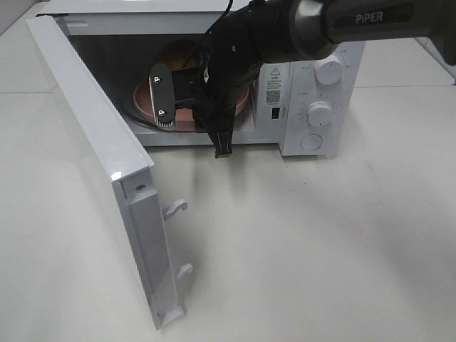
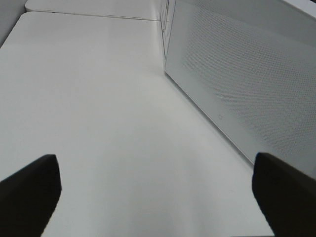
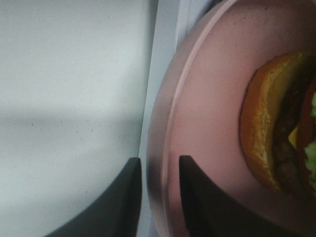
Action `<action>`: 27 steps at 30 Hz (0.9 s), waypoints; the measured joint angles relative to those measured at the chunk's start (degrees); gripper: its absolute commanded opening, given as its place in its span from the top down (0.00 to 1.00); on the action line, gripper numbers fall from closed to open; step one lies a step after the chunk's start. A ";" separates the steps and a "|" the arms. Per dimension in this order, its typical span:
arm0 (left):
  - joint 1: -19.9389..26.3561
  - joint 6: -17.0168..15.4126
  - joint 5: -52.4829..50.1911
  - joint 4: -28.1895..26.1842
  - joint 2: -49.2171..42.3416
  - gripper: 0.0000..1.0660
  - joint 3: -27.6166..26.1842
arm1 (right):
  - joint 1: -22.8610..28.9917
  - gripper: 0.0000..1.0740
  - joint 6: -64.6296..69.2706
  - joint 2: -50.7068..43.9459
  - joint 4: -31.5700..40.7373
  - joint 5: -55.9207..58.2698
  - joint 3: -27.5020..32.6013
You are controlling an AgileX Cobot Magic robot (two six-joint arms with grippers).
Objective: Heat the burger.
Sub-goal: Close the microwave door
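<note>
The burger (image 1: 178, 53) with its golden bun lies on a pink plate (image 1: 142, 103) inside the open microwave (image 1: 320, 85). The right wrist view shows the burger (image 3: 274, 123) on its side on the plate (image 3: 207, 98). My right gripper (image 1: 192, 120) reaches into the oven mouth. In that wrist view the gripper (image 3: 160, 173) straddles the plate's front rim with small gaps on both sides, so it is open. My left gripper (image 2: 158, 197) is wide open over bare table with nothing between its fingers. It is outside the exterior high view.
The microwave door (image 1: 92, 142) swings out wide to the left front, latch hooks pointing right. Two knobs (image 1: 324, 92) sit on the oven's right panel. A white perforated microwave panel (image 2: 237, 84) stands beside my left gripper. White table (image 1: 320, 249) lies in front.
</note>
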 measured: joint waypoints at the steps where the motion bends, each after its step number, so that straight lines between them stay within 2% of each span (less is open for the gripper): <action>1: 0.00 0.00 0.00 0.00 0.00 0.08 0.00 | 0.00 0.68 0.00 0.00 0.00 0.00 0.00; 13: 0.00 0.00 0.00 0.00 0.00 0.08 0.00 | 0.00 0.65 1.83 -0.06 -0.46 1.78 0.00; 15: 0.00 0.00 0.00 0.00 0.00 0.08 0.00 | 0.00 0.56 3.04 -0.23 -0.46 1.83 0.00; 18: 0.00 0.00 0.00 0.00 0.00 0.08 0.00 | 0.00 0.53 3.44 -0.40 -0.46 1.83 0.00; 20: 0.00 0.00 0.00 0.00 0.00 0.08 0.00 | 0.00 0.38 6.76 -1.38 -0.63 1.26 0.00; 23: 0.00 0.00 0.00 0.00 0.00 0.08 0.00 | 0.00 0.35 7.68 -1.55 -0.74 1.03 0.00; 25: 0.00 0.00 0.00 0.00 0.00 0.08 0.00 | 0.00 0.26 9.63 -2.58 -0.86 0.00 1.43; 27: 0.00 0.00 0.00 0.00 0.00 0.08 0.00 | 0.00 0.25 9.91 -3.04 -0.86 -0.40 2.23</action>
